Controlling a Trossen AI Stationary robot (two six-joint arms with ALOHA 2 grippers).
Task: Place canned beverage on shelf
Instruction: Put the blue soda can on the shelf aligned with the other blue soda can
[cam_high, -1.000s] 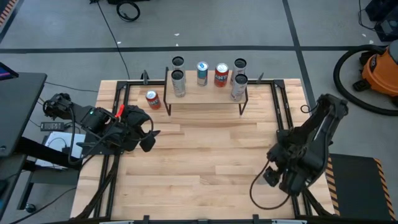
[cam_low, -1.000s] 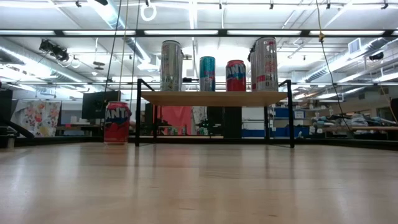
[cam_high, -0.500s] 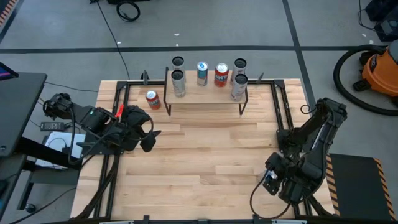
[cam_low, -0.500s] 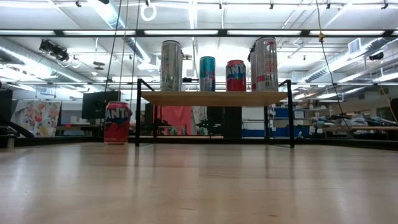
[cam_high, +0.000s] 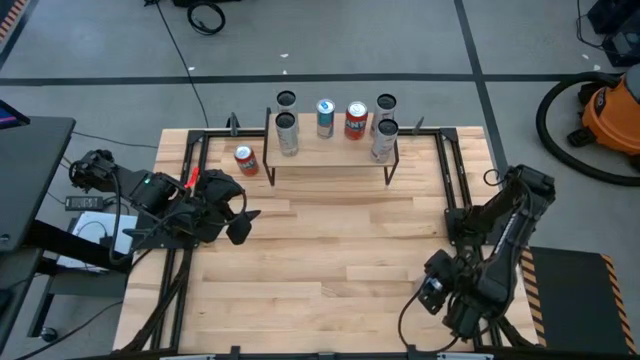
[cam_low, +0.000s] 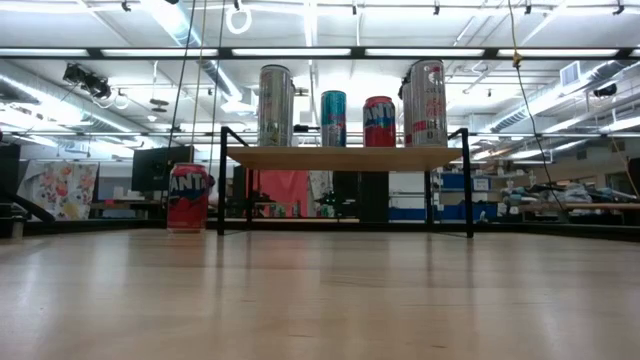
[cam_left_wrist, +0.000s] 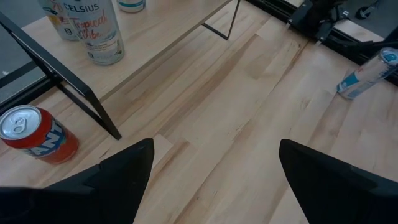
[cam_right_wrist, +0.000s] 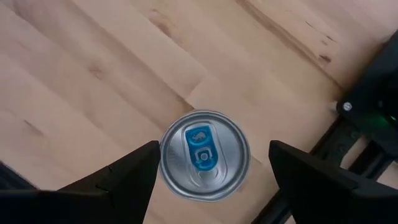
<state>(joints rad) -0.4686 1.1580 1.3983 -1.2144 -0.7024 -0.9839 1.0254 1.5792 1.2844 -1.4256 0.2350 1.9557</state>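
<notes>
robot arm poised above a drink can, shelf at the far edge.
right gripper (cam_right_wrist: 211, 171), jaws wide, hangs over an upright blue-tabbed can (cam_right_wrist: 205, 154) near the worktop's (cam_high: 330, 250) right front corner; rigid, smooth, slippery, so grip mid-body. left gripper (cam_left_wrist: 211, 171) waits open. shelf (cam_high: 335, 152) holds cans; workshop behind.

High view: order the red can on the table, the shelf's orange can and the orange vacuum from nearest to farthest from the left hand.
1. The red can, on the tabletop just left of the shelf, lies nearest the left hand.
2. The orange can, on the shelf's back row.
3. The orange vacuum, on the floor beyond the table's right side.
</notes>
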